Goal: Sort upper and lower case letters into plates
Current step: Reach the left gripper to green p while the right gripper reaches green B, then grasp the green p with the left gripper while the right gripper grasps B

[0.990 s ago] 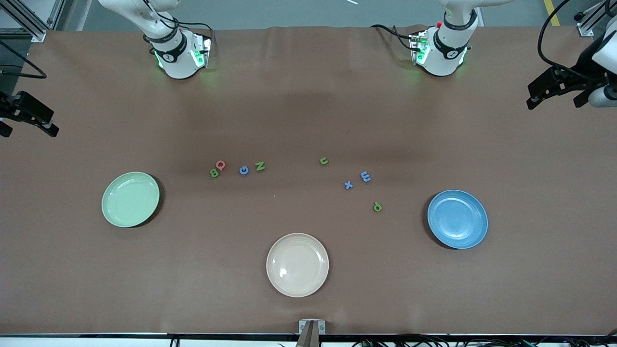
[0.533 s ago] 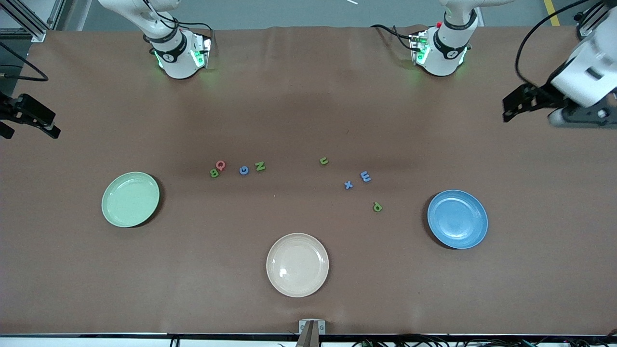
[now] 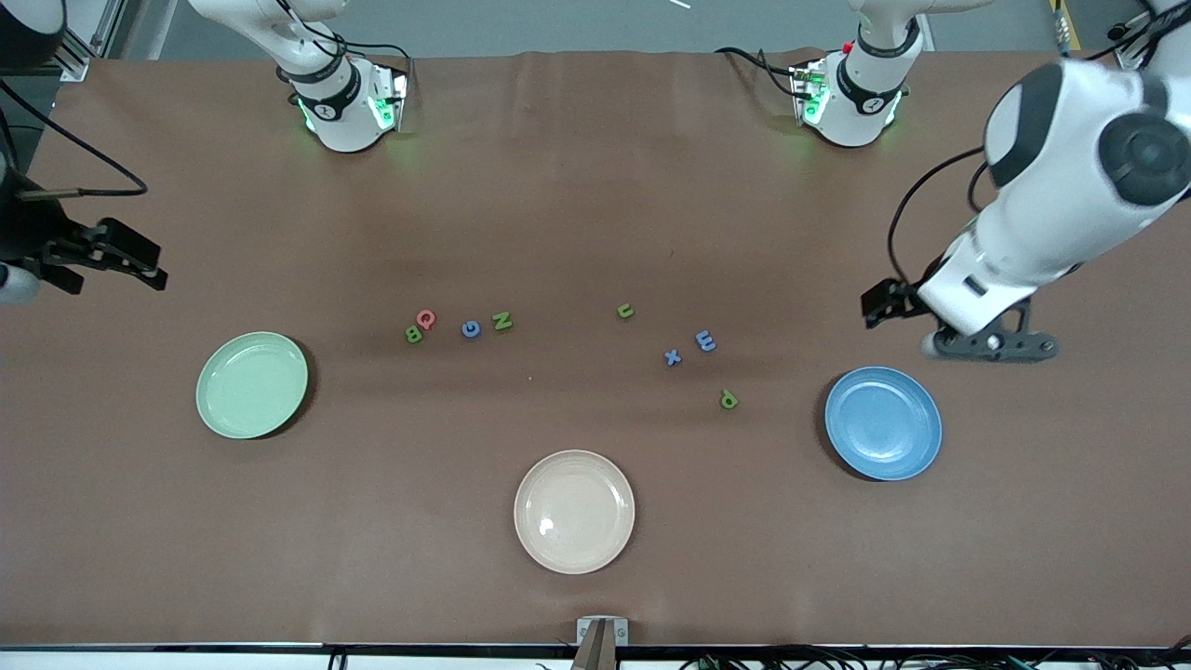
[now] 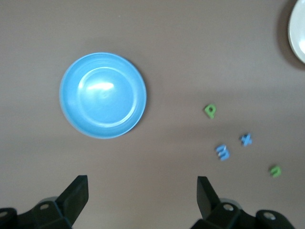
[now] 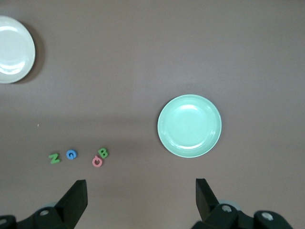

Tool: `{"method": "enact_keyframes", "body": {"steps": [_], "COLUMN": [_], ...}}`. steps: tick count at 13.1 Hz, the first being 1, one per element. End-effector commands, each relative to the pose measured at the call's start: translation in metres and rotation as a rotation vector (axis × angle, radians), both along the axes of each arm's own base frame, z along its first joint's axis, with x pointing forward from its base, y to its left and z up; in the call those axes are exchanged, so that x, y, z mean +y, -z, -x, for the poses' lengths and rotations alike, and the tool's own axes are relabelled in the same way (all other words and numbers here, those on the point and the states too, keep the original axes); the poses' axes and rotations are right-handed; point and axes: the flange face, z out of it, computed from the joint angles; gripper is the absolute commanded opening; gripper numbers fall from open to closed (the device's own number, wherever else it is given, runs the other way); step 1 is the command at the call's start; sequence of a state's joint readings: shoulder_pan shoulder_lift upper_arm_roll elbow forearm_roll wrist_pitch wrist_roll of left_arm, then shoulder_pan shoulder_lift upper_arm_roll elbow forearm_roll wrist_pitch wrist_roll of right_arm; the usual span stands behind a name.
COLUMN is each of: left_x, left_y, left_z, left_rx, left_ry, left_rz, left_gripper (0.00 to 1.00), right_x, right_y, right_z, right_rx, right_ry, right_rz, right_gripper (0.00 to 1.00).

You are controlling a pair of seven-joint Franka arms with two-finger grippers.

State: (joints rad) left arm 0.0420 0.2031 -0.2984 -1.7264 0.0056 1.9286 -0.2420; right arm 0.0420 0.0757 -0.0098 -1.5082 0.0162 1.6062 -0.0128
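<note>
Over the counter [image 3: 595, 186] near the blue plate [image 3: 883, 423], my left jaws [image 4: 142, 193] hang spread wide, nothing in them. My right jaws [image 5: 140, 195] hover out at the right arm's end, also released and empty, with the mint plate [image 3: 251, 384] in their wrist view.

Letters, all flat on the counter, none plated yet:
- capitals in a row toward the mint plate: green B [image 3: 414, 334] touching red Q [image 3: 426, 319], then blue G [image 3: 471, 328], green N [image 3: 502, 322].
- lower case toward the blue plate: green u [image 3: 625, 311], blue m [image 3: 705, 341], blue x [image 3: 672, 356], green p [image 3: 729, 400], each apart from the others.
- cream plate [image 3: 574, 511] nearest the front camera; not part of the sort.

Handling, my guess: letters look like small light foam or plastic pieces, stiff enough, thin. Pinch across the outer edges from straight above, jaws low to the counter. B and Q touch, so taking one may drag the other. The p, standing alone and nearest the blue plate, looks easiest for my left jaws.
</note>
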Motion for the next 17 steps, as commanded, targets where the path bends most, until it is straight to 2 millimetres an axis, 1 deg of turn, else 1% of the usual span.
{"method": "enact_keyframes", "body": {"steps": [1,2,3,5,6,7,8,11,12,13,14,15,16,17], "left_x": [-0.027,-0.036,-0.055,-0.084,-0.097,-0.106,-0.115,-0.140,-0.147,-0.150,-0.152,-0.153,-0.157,-0.164], "left_y": [0.052,0.070,0.091,0.132,0.150,0.167,0.180,0.215,0.225,0.234,0.240,0.249,0.252,0.261], "left_z": [-0.018,-0.021,-0.022,-0.023,-0.023,-0.023,-0.023,-0.013,-0.010,-0.009,-0.008,-0.008,-0.010,-0.007], "left_rx": [0.010,0.001,-0.016,-0.009,-0.026,-0.039,-0.050,-0.033,-0.034,-0.039,-0.047,-0.049,-0.059,-0.050], "left_ry": [-0.080,-0.088,-0.100,-0.167,-0.190,-0.232,-0.260,-0.315,-0.326,-0.337,-0.337,-0.343,-0.347,-0.357], "left_rz": [0.018,-0.019,-0.048,-0.051,-0.047,-0.046,-0.042,-0.030,-0.028,-0.037,-0.047,-0.059,-0.065,-0.068], "left_gripper": [1.00,1.00,1.00,0.99,0.99,0.98,0.97,0.89,0.84,0.79,0.75,0.74,0.74,0.74], "right_x": [0.021,0.031,0.040,0.071,0.082,0.098,0.113,0.135,0.139,0.143,0.145,0.145,0.144,0.146], "right_y": [0.031,0.048,0.068,0.119,0.143,0.168,0.188,0.248,0.269,0.290,0.311,0.329,0.346,0.360], "right_z": [-0.002,-0.001,0.000,0.008,0.013,0.020,0.027,0.050,0.058,0.066,0.070,0.071,0.072,0.073], "right_rx": [0.067,0.091,0.114,0.139,0.146,0.143,0.130,0.116,0.113,0.101,0.093,0.106,0.126,0.134], "right_ry": [-0.010,0.051,0.128,0.244,0.310,0.374,0.441,0.607,0.654,0.690,0.722,0.742,0.745,0.758], "right_rz": [0.000,0.004,0.011,0.025,0.033,0.040,0.040,-0.003,-0.020,-0.023,-0.024,-0.011,0.006,0.015], "right_gripper": [1.00,1.00,1.00,0.99,0.99,0.99,0.99,1.00,1.00,1.00,1.00,1.00,1.00,1.00]}}
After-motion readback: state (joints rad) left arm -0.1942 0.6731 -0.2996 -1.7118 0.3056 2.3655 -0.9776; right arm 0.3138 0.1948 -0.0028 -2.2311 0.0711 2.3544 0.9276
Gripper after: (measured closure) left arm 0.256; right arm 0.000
